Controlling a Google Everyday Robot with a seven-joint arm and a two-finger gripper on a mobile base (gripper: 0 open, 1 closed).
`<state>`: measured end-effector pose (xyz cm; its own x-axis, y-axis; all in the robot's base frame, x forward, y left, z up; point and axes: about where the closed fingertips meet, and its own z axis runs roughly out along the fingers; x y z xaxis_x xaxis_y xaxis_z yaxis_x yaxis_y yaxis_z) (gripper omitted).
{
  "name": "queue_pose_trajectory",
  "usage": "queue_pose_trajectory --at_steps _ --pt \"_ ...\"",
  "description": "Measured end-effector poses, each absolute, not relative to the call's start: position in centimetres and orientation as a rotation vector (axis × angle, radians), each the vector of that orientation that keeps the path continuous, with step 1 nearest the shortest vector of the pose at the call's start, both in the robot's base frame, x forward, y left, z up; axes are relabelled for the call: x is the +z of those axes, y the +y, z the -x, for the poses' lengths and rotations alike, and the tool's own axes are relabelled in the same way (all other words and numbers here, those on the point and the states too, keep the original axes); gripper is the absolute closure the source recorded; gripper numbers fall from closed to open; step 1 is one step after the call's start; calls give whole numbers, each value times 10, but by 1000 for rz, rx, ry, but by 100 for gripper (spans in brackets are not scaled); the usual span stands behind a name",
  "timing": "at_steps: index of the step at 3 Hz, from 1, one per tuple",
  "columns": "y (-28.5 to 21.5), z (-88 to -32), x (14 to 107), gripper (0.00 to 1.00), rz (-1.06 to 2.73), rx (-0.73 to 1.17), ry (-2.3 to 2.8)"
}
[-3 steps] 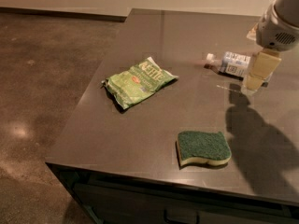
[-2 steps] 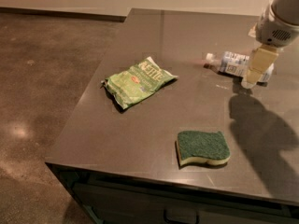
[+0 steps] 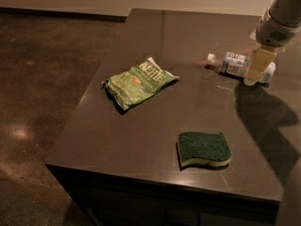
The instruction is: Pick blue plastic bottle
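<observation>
The dark bench fills most of my view, with brown polished floor beyond its left edge. My arm comes in from the upper right corner and throws a broad shadow on the bench, well to the right of the green chip bag. That bag lies flat and crumpled, with its printed face up, where it was a second ago. The sponge, green side up over a yellow layer, lies right of the bag and nearer the front edge, well apart from it, and it too has not moved. The blue plastic bottle lies on its side far to the right of the bag, about level with the bag's far end. Its white cap points toward the bag, and it is in the same spot as before. My gripper hangs over the bottle's end farthest from the bag and crosses in front of it. Since a second ago it has edged slightly toward the bag, so a bit of the bottle's base now shows past it on the right. My jaws are open, but I cannot tell whether they touch the bottle.
</observation>
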<state>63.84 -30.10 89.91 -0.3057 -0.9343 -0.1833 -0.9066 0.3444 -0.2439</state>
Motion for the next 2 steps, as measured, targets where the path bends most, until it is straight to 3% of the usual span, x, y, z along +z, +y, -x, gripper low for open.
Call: queue_pose_trajectory --at_steps 2 --pt "-306 -657 873 0 1669 -96 2335"
